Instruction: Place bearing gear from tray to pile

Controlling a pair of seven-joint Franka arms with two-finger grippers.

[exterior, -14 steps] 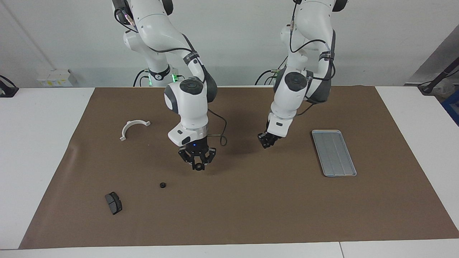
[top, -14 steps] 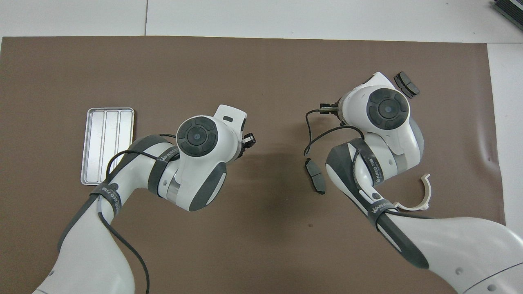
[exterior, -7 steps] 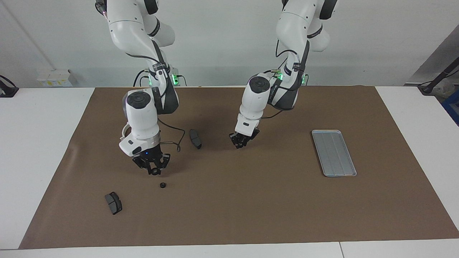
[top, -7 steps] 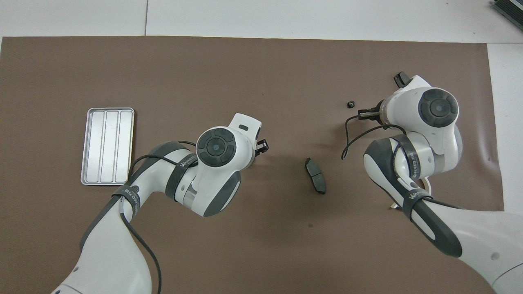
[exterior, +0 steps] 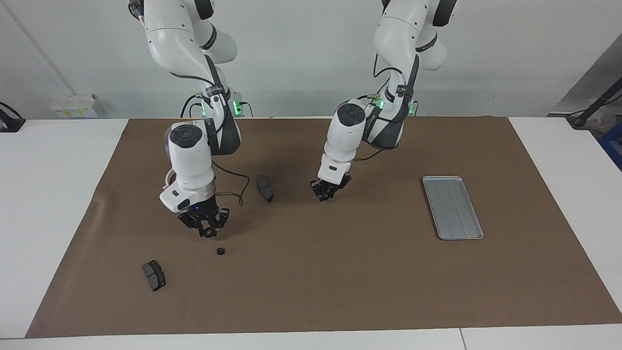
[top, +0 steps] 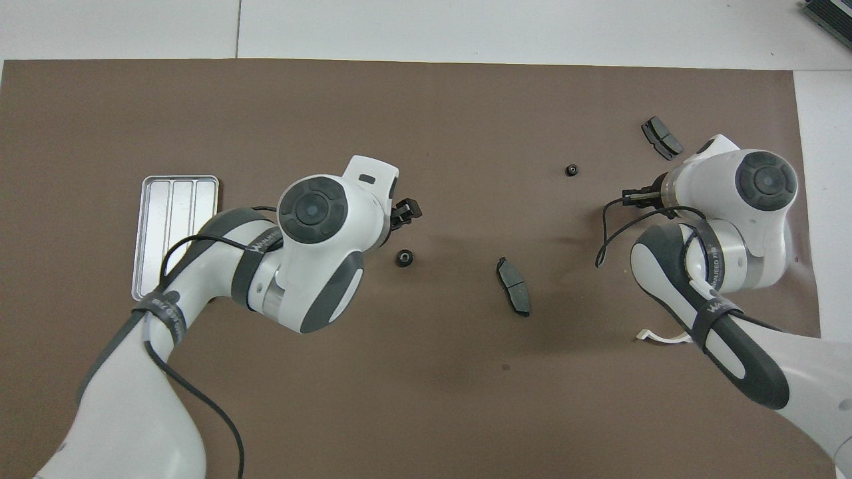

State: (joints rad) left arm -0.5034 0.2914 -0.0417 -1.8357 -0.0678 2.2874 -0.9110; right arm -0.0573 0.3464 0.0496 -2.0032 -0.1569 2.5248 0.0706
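My right gripper [exterior: 208, 231] hangs low over the mat, shut on a small dark bearing gear [exterior: 209, 234]. A second gear [exterior: 221, 251] [top: 571, 170] lies on the mat just below it, among the pile: two dark brake pads [exterior: 153, 275] [exterior: 265, 188] and a white half-ring bracket [top: 662, 338], mostly hidden by the right arm. My left gripper [exterior: 329, 193] [top: 407, 211] is open over the mat's middle. A third gear [top: 403, 257] lies loose on the mat beside it. The ridged silver tray [exterior: 453, 208] [top: 175, 237] sits toward the left arm's end.
A brown mat [exterior: 340, 282] covers the white table [exterior: 48, 194]. A black cable [exterior: 240, 192] loops from the right wrist near the middle brake pad. A small white box [exterior: 73, 106] stands at the table's edge nearer the robots.
The right arm carried its gear from the mat's middle toward the pile. The left gripper opened, and a gear now lies on the mat beside it.
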